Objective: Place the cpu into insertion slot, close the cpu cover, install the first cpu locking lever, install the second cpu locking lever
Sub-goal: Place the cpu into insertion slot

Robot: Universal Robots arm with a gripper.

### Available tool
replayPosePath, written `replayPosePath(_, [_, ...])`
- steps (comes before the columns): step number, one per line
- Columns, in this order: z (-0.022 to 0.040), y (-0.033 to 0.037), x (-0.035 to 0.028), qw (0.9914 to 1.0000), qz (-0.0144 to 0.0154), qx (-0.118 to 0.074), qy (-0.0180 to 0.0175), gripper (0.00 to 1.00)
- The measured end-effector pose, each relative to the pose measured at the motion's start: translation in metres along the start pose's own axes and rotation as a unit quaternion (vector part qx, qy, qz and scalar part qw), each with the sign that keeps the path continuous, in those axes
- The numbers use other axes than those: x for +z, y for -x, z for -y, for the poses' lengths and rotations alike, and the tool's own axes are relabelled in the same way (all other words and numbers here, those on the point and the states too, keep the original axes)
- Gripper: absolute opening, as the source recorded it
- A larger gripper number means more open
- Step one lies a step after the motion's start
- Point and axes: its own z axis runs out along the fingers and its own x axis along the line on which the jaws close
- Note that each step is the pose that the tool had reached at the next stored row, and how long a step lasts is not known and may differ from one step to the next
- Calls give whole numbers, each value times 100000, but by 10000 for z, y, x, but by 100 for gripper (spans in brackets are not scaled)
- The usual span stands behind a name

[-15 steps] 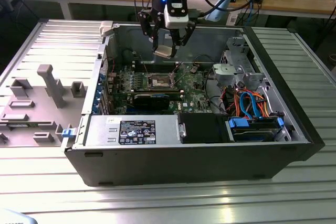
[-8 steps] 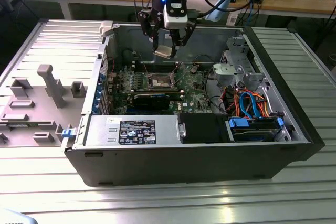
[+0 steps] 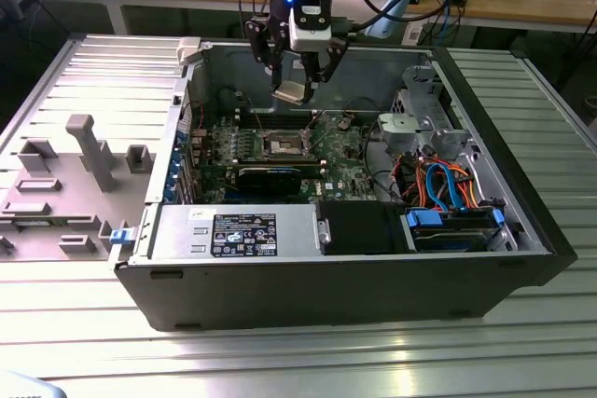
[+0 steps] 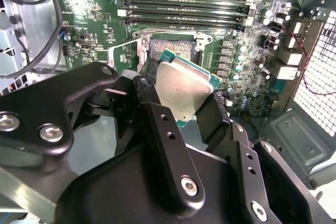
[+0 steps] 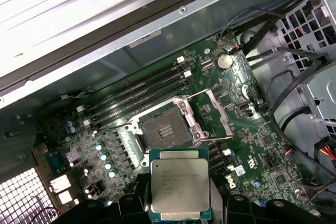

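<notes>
The pincer (image 3: 295, 86) clenches the chip (image 5: 180, 188) in mid-air, the empty socket (image 3: 283, 145) at its six o'clock in the exterior view, the cover (image 5: 221, 113) open: no step finished.

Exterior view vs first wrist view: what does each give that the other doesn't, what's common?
Exterior view adds the whole open case, blue and orange drive cables, grey fixtures on the exterior view's left. First wrist view adds the insertion slot with bare pin field, the cpu cover raised beside it, a coin cell. Both: the gripper shut on the cpu above the green motherboard, slot empty.
</notes>
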Motion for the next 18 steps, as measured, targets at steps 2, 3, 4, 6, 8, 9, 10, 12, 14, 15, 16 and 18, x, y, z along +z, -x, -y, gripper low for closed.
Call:
replayPosePath(2, [0,0,1,99999,16,412,-46,55])
replayPosePath(3, [0,0,1,99998,19,561,-57,55])
replayPosePath(4, [0,0,1,99998,21,685,-66,55])
replayPosePath(6, [0,0,2,99996,27,941,-85,55])
replayPosePath(8, [0,0,2,99993,37,1203,-112,55])
replayPosePath(9, [0,0,3,99991,43,1361,-129,55])
replayPosePath(10, [0,0,3,99989,50,1466,-137,55])
replayPosePath(12, [0,0,4,99984,62,1782,-175,55])
replayPosePath(14, [0,0,4,99978,76,2071,-208,55])
replayPosePath(15, [0,0,4,99976,81,2177,-223,55])
replayPosePath(16, [0,0,5,99974,88,2283,-240,55])
replayPosePath(18, [0,0,5,99967,106,2563,-286,55])
